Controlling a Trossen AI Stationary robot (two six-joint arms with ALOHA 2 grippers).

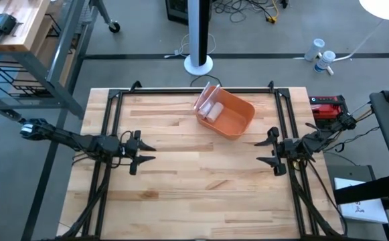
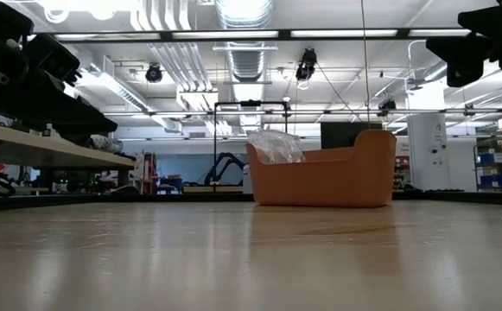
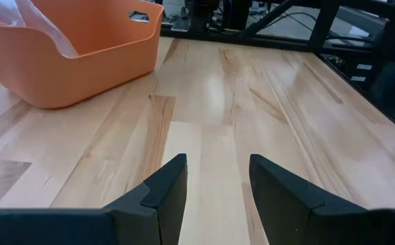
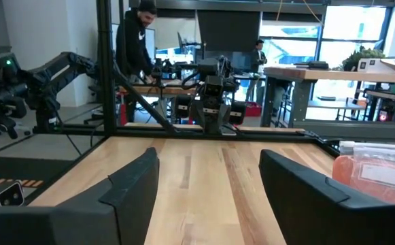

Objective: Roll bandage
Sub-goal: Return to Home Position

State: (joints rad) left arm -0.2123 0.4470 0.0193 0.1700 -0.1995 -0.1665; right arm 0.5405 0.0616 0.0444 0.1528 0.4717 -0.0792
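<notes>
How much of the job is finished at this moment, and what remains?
Done: the zip bag lies in the orange bin. In hand: nothing; the left hand and right hand are open and empty, at opposite sides of the table. Left: apparently only parking the arms.

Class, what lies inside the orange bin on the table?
A transparent zip bag holding something pale leans inside the orange bin. What lies beneath it is hidden.
</notes>
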